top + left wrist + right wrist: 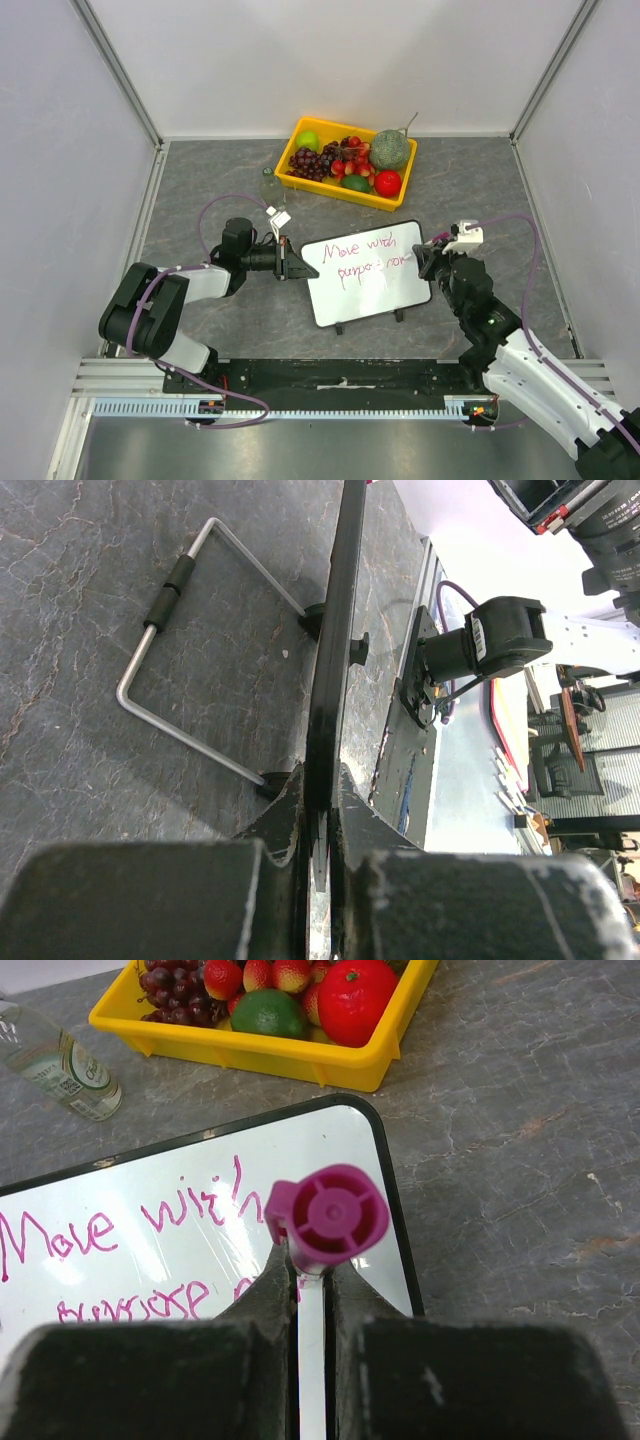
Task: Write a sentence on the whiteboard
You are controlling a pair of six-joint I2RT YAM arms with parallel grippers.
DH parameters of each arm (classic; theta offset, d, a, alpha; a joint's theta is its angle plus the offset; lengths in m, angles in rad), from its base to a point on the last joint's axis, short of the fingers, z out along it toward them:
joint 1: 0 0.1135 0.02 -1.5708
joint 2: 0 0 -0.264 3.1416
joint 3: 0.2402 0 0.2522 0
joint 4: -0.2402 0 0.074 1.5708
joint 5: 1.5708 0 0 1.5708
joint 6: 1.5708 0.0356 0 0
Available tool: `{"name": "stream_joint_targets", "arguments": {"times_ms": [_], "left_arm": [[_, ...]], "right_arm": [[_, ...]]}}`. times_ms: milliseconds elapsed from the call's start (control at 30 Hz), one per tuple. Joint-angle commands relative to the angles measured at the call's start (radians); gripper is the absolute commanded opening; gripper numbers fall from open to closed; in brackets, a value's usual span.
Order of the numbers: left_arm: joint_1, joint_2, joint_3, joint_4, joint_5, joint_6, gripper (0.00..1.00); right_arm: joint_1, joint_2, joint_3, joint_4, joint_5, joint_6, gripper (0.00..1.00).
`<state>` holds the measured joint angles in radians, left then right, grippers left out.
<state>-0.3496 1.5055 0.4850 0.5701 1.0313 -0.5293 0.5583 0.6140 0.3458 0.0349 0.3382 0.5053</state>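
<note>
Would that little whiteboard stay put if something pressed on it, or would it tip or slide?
Probably tippy: the whiteboard is propped on a thin wire stand. It looks thin and rigid edge-on, so likely light and stiff. Its glossy face may be slippery; the left gripper pinches its rim, perhaps steadying it.

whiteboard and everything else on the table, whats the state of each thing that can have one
whiteboard: written on, left edge clamped
sentence: two magenta lines, reads roughly "Move with purpose now"
left gripper: shut on the whiteboard
right gripper: shut on the marker
marker: held over the whiteboard's right part, tip hidden
yellow tray: filled with fruit
bottle: beside the yellow tray, untouched
</note>
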Motion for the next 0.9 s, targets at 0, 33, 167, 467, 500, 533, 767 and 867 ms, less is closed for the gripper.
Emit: {"name": "stream_joint_targets", "arguments": {"times_ms": [0, 33, 167, 467, 500, 533, 767, 867], "left_arm": [[0.0, 0.024, -0.02, -0.078, -0.042, 0.078, 0.02], [0.001, 0.022, -0.022, -0.079, -0.042, 0.078, 0.02], [0.001, 0.022, -0.02, -0.079, -0.042, 0.078, 0.02], [0.0, 0.025, -0.022, -0.079, -0.04, 0.078, 0.02], [0.001, 0.022, -0.02, -0.079, -0.042, 0.078, 0.02], [0.0, 0.022, -0.02, -0.078, -0.04, 0.078, 0.02], [0.001, 0.019, -0.023, -0.078, -0.04, 0.08, 0.02], [0.0, 0.018, -0.023, -0.079, -0.039, 0.08, 0.02]], "right_arm": [[-0.005, -0.013, -0.028, -0.033, -0.005, 0.013, 0.0], [-0.005, -0.017, -0.031, -0.032, -0.007, 0.016, 0.0], [-0.005, -0.037, -0.044, -0.07, 0.004, 0.022, 0.0], [-0.006, -0.033, -0.021, -0.075, 0.047, 0.006, 0.0], [-0.006, -0.028, -0.013, -0.067, 0.048, 0.003, 0.0], [-0.006, -0.02, -0.007, -0.06, 0.054, 0.001, 0.0], [-0.008, 0.026, 0.038, -0.007, 0.074, -0.019, 0.0], [-0.009, 0.036, 0.05, 0.002, 0.079, -0.022, 0.0]]}}
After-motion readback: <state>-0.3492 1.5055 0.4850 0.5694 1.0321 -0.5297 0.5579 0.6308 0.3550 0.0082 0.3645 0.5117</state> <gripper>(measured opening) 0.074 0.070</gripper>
